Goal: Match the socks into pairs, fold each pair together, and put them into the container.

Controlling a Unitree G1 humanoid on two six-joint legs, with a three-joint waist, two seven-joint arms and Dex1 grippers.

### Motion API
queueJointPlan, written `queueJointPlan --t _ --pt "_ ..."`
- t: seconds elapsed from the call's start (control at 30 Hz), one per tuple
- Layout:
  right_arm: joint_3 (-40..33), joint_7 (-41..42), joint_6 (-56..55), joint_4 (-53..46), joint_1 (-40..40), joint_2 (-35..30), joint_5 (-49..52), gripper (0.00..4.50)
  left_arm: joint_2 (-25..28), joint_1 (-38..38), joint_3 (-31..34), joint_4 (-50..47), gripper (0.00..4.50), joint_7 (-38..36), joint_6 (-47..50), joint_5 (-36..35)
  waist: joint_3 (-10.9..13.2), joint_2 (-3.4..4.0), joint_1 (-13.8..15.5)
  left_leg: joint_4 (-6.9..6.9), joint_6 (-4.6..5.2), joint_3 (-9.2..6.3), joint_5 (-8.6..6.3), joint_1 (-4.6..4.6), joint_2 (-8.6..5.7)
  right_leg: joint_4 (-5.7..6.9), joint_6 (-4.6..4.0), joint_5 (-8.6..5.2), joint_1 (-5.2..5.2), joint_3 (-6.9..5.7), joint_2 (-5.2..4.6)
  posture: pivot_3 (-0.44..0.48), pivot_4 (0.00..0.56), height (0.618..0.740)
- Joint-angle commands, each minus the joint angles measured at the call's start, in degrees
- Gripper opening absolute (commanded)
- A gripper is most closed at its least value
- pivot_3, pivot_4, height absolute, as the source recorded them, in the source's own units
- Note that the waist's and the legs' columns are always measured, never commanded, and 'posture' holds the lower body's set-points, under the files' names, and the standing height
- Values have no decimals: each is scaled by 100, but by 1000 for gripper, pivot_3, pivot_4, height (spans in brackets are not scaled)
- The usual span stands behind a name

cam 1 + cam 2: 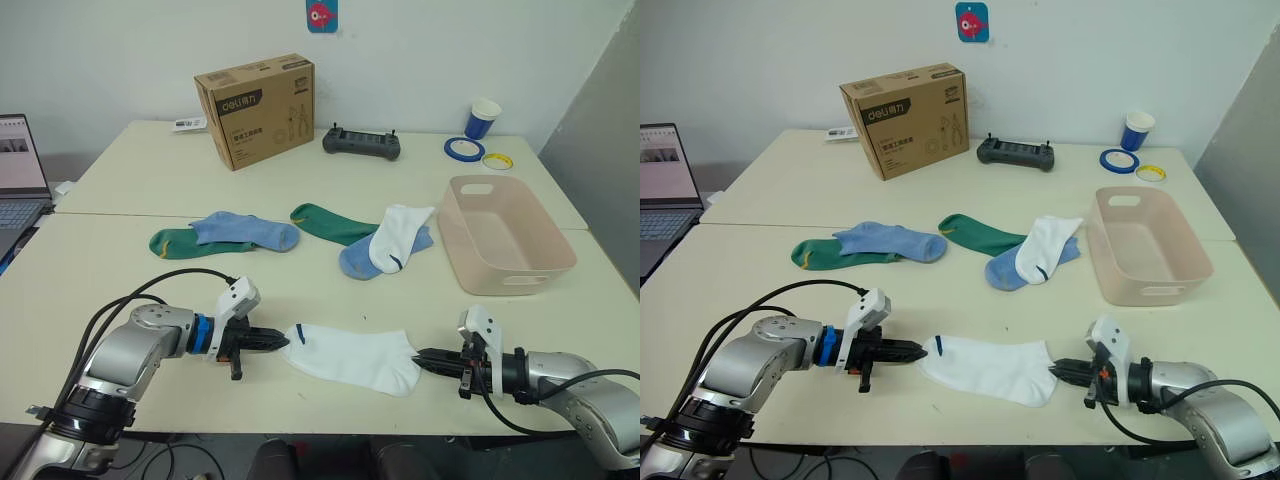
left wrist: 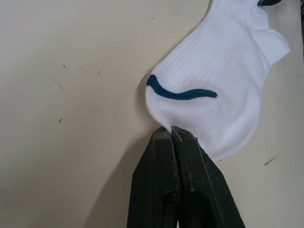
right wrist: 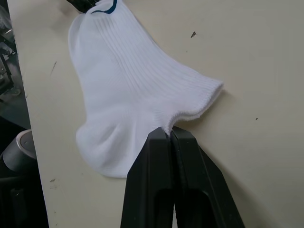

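A white sock (image 1: 350, 357) lies flat near the table's front edge, stretched between my two grippers. My left gripper (image 1: 283, 342) is shut on its toe end (image 2: 213, 85), and my right gripper (image 1: 420, 355) is shut on its cuff edge (image 3: 128, 85). Further back, a second white sock (image 1: 400, 235) rests on a light blue sock (image 1: 357, 262), beside a dark green sock (image 1: 325, 222). To the left, another light blue sock (image 1: 245, 231) overlaps a green sock (image 1: 170, 242). The pale pink container (image 1: 510, 282) stands at the right with nothing in it.
A brown cardboard box (image 1: 255, 108), a black controller (image 1: 362, 144), a blue cup (image 1: 483, 118) and two tape rolls (image 1: 464, 149) sit along the back. A laptop (image 1: 20, 170) stands at the far left.
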Motion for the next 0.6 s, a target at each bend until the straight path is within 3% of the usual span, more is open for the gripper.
queueJointPlan --t 0.03,0.6 --pt "-150 -10 -42 -119 -132 39 134 8 63 -91 161 72 0 110 1 -20 0 0 -1 0 0 0 0 0 0 0 0 0 0 -1 0 0 150 740" --pt "8 -388 536 142 -739 442 195 8 212 -7 416 80 0 434 141 -91 2 3 -2 0 0 -16 0 -3 0 2 -1 1 0 -15 1 0 150 740"
